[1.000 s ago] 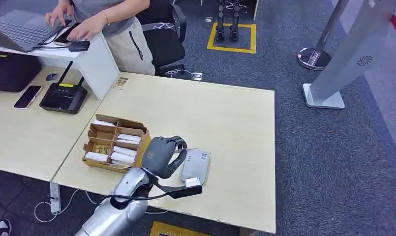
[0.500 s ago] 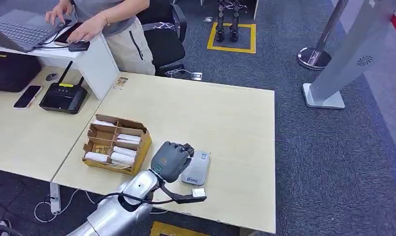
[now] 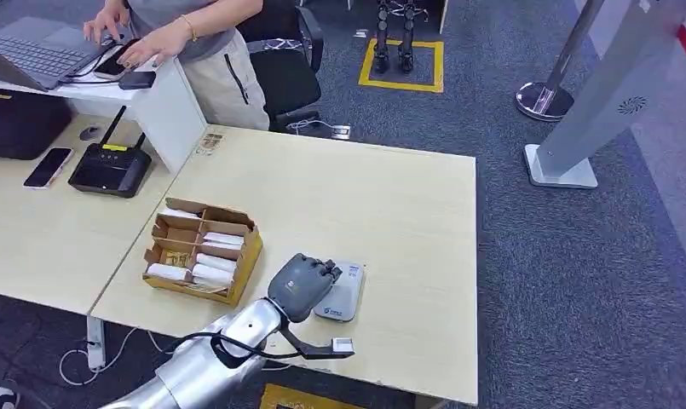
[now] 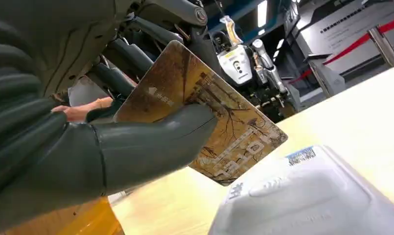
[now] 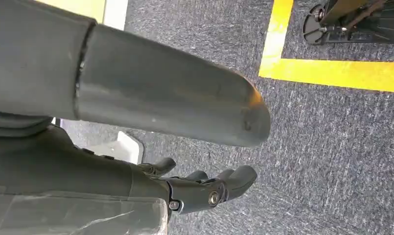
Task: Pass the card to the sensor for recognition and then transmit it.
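My left hand [image 3: 302,285] hovers over the far left part of the grey-white card sensor [image 3: 345,295], which lies near the table's front edge. In the left wrist view this hand [image 4: 62,127] pinches a brown and gold patterned card [image 4: 209,110] between thumb and fingers. The card is tilted just above the sensor [image 4: 307,200], and I cannot tell whether they touch. My right hand [image 5: 150,107] hangs over the carpet, holding nothing, its fingers [image 5: 212,188] loosely apart.
A cardboard box [image 3: 203,249] with compartments of white cards sits left of the sensor on the light wooden table [image 3: 365,187]. A router [image 3: 111,168] and phone [image 3: 48,167] lie far left. A person [image 3: 194,47] types at a laptop behind; a grey stand [image 3: 578,128] rises right.
My left hand has sunk lower and shifted slightly right and toward the table's front edge, settling over the sensor with the card. The box and sensor have not moved.
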